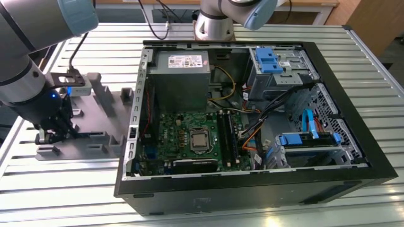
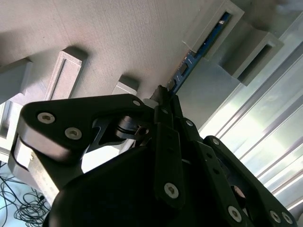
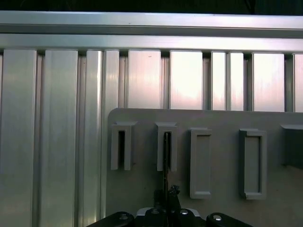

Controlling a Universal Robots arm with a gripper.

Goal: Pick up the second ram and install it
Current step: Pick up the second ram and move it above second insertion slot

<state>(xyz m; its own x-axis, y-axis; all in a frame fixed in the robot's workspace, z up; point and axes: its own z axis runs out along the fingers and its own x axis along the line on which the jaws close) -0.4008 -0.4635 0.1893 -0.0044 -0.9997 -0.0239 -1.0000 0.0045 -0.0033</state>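
Black pincer [image 2: 165, 98] looks clenched on thin blue-green second ram stick [image 2: 190, 62], standing edge-on in grey plastic fixture slot [image 3: 173, 142] on ribbed metal desk [image 3: 57, 118]; pickup underway; install into open black computer case [image 1: 252, 189] not yet done.

The gripper [image 2: 164, 94], its black fingers drawn close together, pinches the near end of the second ram [image 2: 189, 59], whose blue edge runs into the slot of a grey fixture block [image 2: 203, 20] on the grey plate [image 2: 118, 33], beside the ribbed metal table [image 2: 265, 127]
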